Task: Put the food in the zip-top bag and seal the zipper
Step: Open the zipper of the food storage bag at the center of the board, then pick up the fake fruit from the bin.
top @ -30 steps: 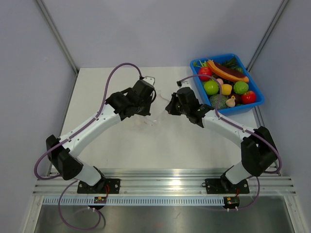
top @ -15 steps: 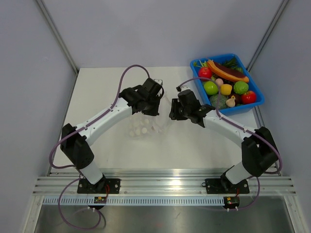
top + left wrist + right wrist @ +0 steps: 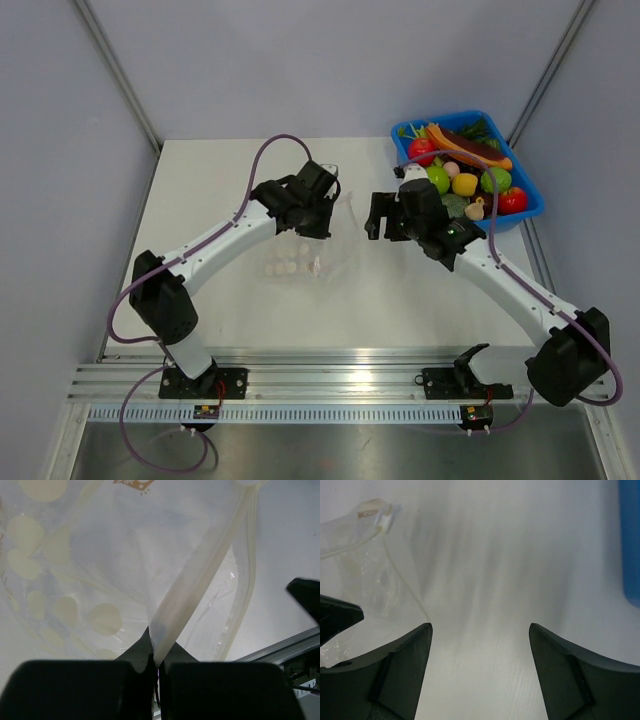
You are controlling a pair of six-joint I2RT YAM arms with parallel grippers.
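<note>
1. White rectangular table [image 3: 200,180]; it carries everything listed below.
2. Left arm [image 3: 215,240], white and black, reaching from the near left corner toward the table's middle.
3. Right arm [image 3: 500,280], the same make, reaching from the near right corner toward the middle.
4. Blue plastic tray [image 3: 450,118], at the far right corner.
5. Small clear crinkly zip-top bag [image 3: 305,255] with pale round spots, at the table's middle, below the left claw. We find it nearer the left claw than the right.
6. Left gripper [image 3: 156,667], clenched on item 8.
7. Right gripper [image 3: 480,626], released and spread wide with only bare table between its fingers. It sits apart from the bag, between bag and tray.
8. Thin clear plastic zipper [image 3: 200,575], pinched at one end in the left claw.
9. Small glossy toy food [image 3: 465,183], red, green, yellow and orange, heaped in the tray.
</note>
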